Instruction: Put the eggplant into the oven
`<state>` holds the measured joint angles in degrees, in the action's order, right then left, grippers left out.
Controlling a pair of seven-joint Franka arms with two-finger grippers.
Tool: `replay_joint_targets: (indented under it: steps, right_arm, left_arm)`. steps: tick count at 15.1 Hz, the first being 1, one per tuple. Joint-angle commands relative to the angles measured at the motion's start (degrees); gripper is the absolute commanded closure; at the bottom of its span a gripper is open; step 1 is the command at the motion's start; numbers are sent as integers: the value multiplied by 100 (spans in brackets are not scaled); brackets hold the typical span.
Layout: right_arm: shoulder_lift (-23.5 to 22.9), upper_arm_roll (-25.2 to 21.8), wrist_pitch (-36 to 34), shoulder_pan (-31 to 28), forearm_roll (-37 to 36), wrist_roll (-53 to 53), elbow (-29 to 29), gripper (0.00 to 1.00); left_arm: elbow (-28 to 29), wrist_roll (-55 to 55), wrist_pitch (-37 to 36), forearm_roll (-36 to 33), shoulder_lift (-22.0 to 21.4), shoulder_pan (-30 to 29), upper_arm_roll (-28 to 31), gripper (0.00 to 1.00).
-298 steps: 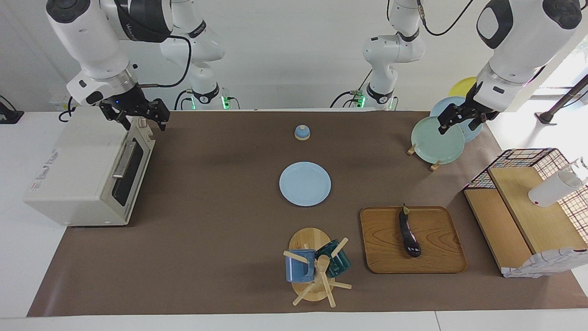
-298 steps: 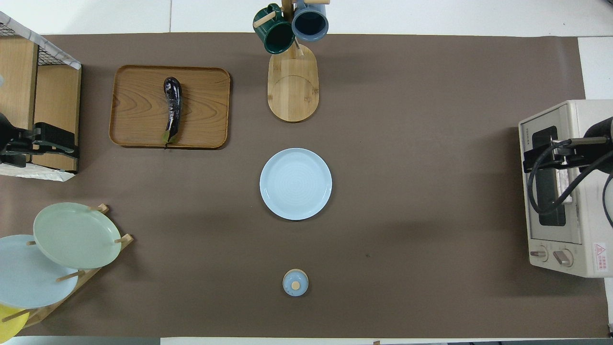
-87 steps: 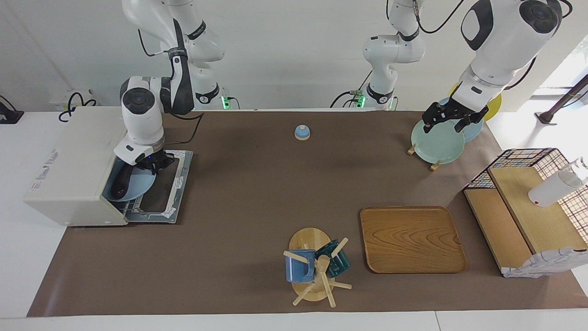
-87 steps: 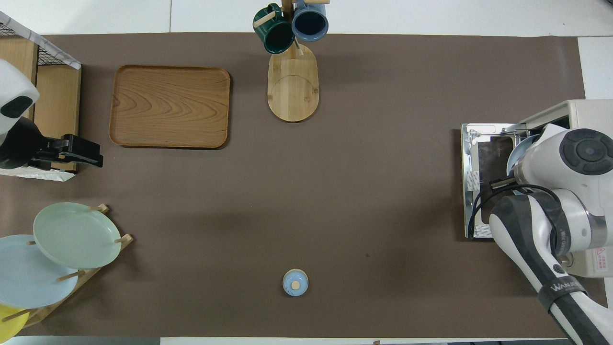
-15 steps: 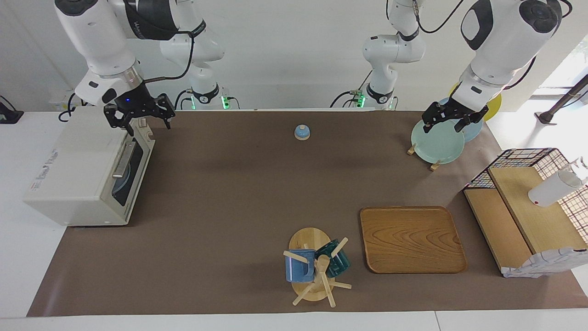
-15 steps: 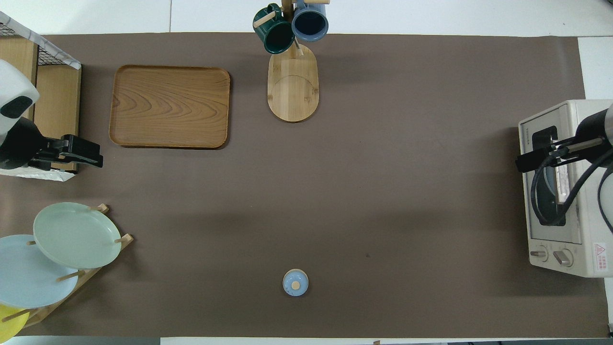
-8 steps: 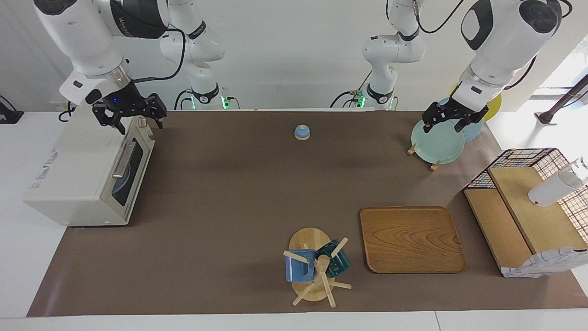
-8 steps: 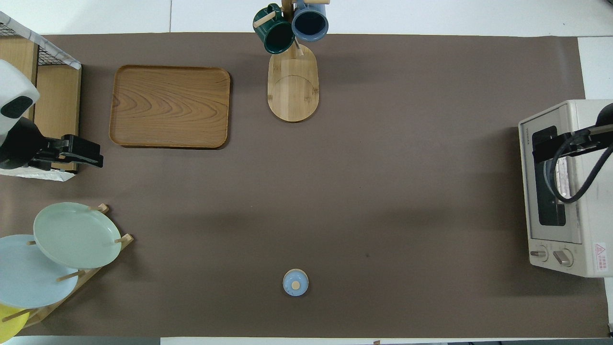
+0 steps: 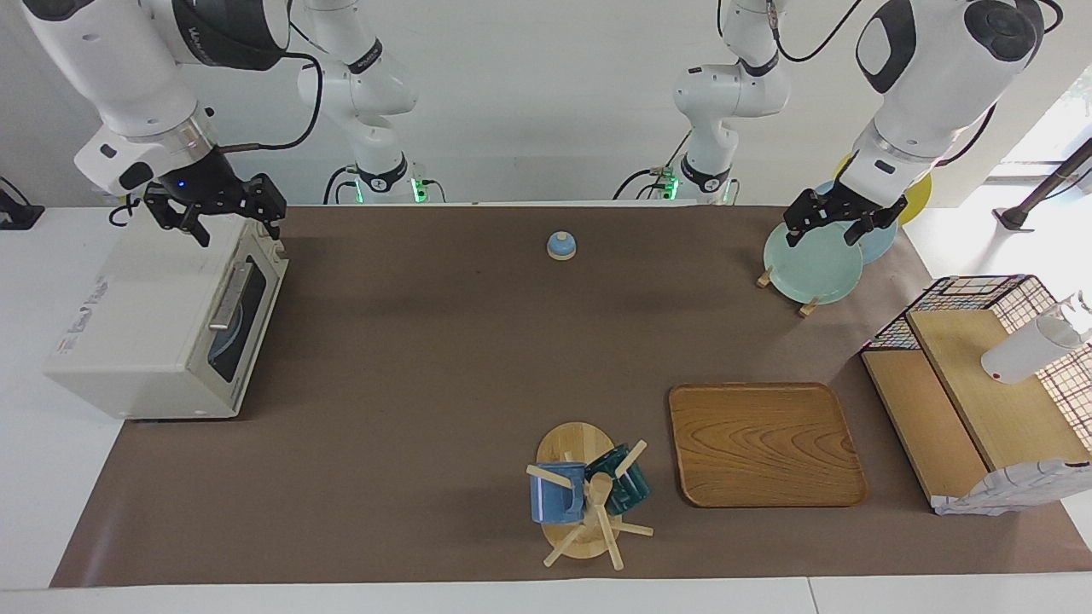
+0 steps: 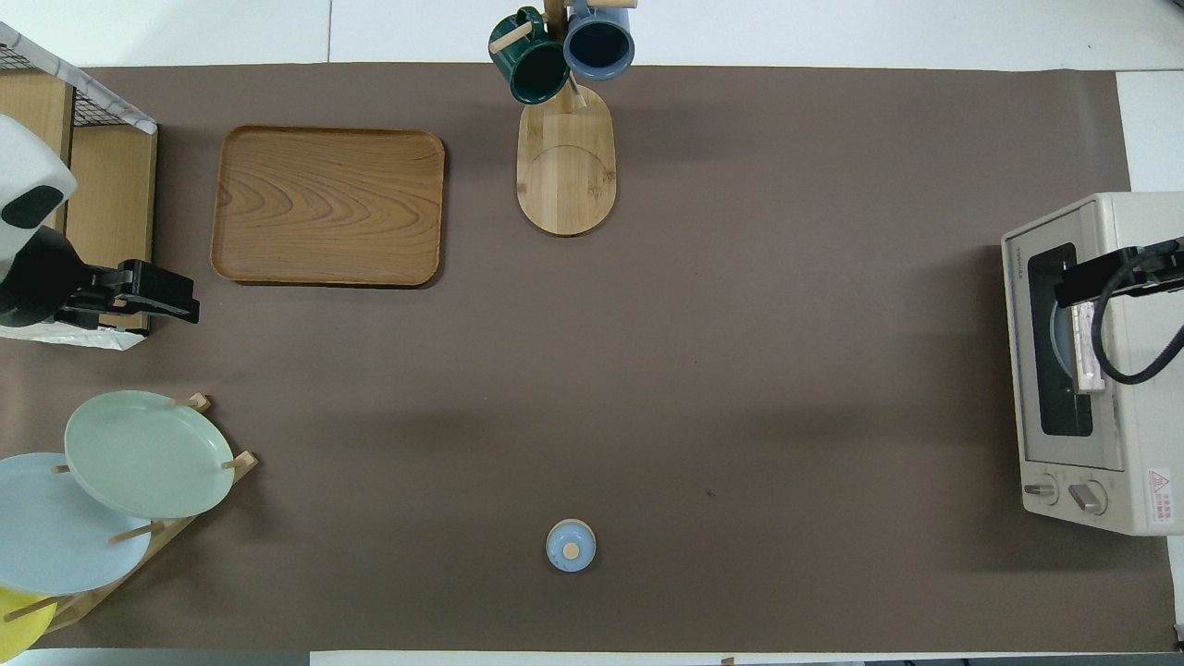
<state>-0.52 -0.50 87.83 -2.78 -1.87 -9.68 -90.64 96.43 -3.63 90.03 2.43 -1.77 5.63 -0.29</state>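
The cream-white oven [image 9: 136,315] stands at the right arm's end of the table with its dark glass door shut; it also shows in the overhead view [image 10: 1115,481]. The rim of a light blue plate [image 9: 230,328] shows through the glass. The eggplant is out of view. My right gripper [image 9: 230,227] is open and empty, raised over the door side of the oven's top; it also shows in the overhead view [image 10: 1105,271]. My left gripper [image 9: 826,230] is open and empty, and waits near the plate rack.
A bare wooden tray [image 9: 766,443] and a mug tree [image 9: 589,495] with two mugs stand far from the robots. A small blue lidded pot [image 9: 560,246] sits near the robots. A plate rack [image 9: 810,264] and a wire shelf [image 9: 981,384] stand at the left arm's end.
My right gripper has moved up and away from the oven's door, toward the right arm's end, over the oven's top. The oven door stays shut. The left arm has not moved.
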Motion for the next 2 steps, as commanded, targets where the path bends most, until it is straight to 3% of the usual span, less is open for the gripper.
replay_joint_targets:
  steps: [1, 2]
  right_arm:
    - [61, 76, 32, -55, -50, 124, -50, 0]
    - [69, 76, 32, -56, -50, 124, -50, 0]
  left_arm:
    - [131, 3, 6, -129, -139, 9, 11, 0]
    - [131, 3, 6, -129, -139, 9, 11, 0]
